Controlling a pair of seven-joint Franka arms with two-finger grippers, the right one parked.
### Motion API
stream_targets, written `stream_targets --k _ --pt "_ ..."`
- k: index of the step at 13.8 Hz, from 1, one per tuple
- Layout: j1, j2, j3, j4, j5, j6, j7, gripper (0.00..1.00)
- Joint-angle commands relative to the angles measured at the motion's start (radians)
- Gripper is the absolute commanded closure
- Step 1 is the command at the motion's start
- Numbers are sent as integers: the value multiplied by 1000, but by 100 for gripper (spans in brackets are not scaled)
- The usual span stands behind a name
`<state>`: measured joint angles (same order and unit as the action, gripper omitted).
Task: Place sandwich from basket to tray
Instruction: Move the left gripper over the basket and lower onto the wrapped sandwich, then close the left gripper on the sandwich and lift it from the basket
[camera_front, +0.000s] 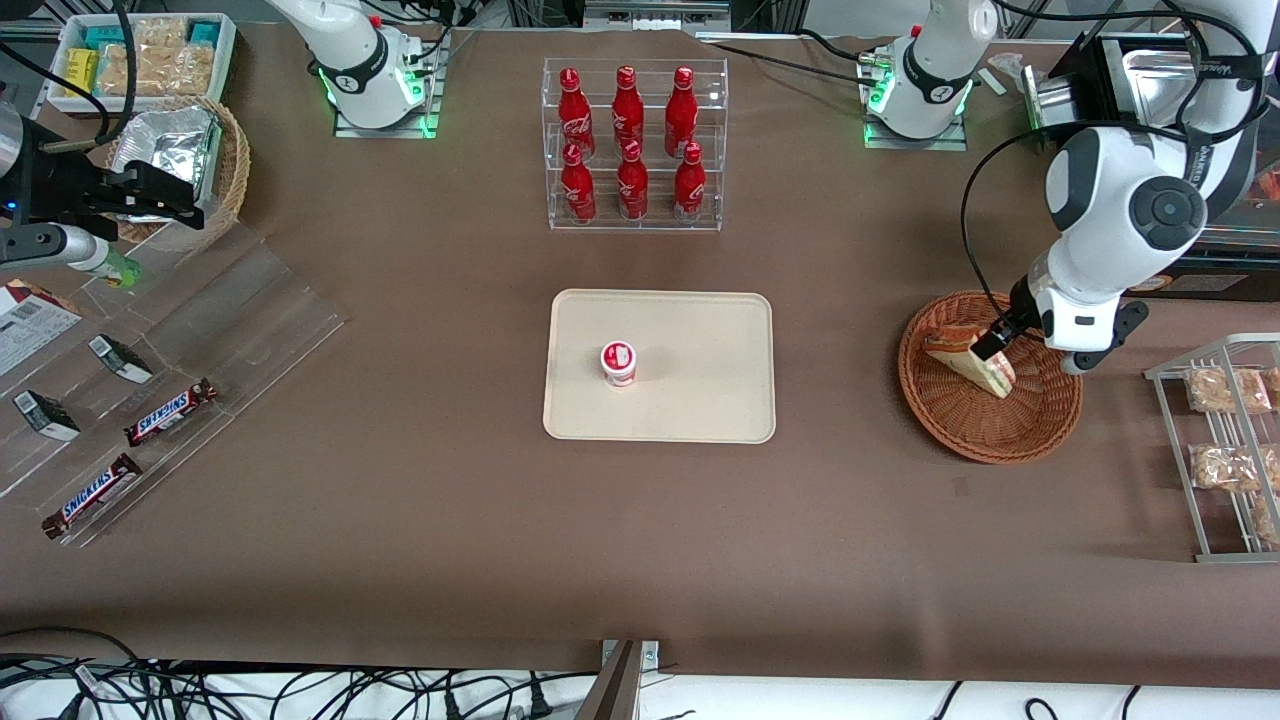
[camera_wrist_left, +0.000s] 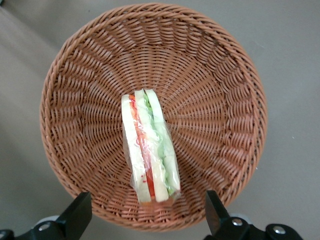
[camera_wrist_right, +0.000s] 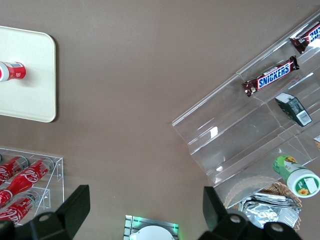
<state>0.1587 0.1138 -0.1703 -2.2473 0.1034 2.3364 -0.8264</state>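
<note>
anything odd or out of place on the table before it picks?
Nothing is spilled or damaged. Only oddity: a small red-and-white cup already stands on the tray. The sandwich lies in the basket, with the open gripper above it.

Wrapped sandwich (camera_wrist_left: 148, 150) (on edge) in basket (camera_wrist_left: 220, 85); tray (camera_front: 700, 400) apart.

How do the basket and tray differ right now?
The basket is round, woven, reddish-brown; the tray is rectangular, smooth, cream. The basket holds the sandwich, the tray a small red-and-white cup. The open gripper hovers over the basket, not the tray. Both are shallow and sit on the brown table.
</note>
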Motion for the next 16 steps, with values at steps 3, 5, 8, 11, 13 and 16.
stream_targets --k 3,5,8,11,13,16 --pt "4 75 -8 -12 168 102 -203 0" --pt "5 102 -8 -15 179 147 -218 0" --pt "7 121 -6 -66 179 237 -226 0" --pt "21 129 -5 -84 180 270 -224 0" --pt "22 130 -5 -90 180 270 -224 55" --pt "22 127 -6 -92 180 270 -220 100"
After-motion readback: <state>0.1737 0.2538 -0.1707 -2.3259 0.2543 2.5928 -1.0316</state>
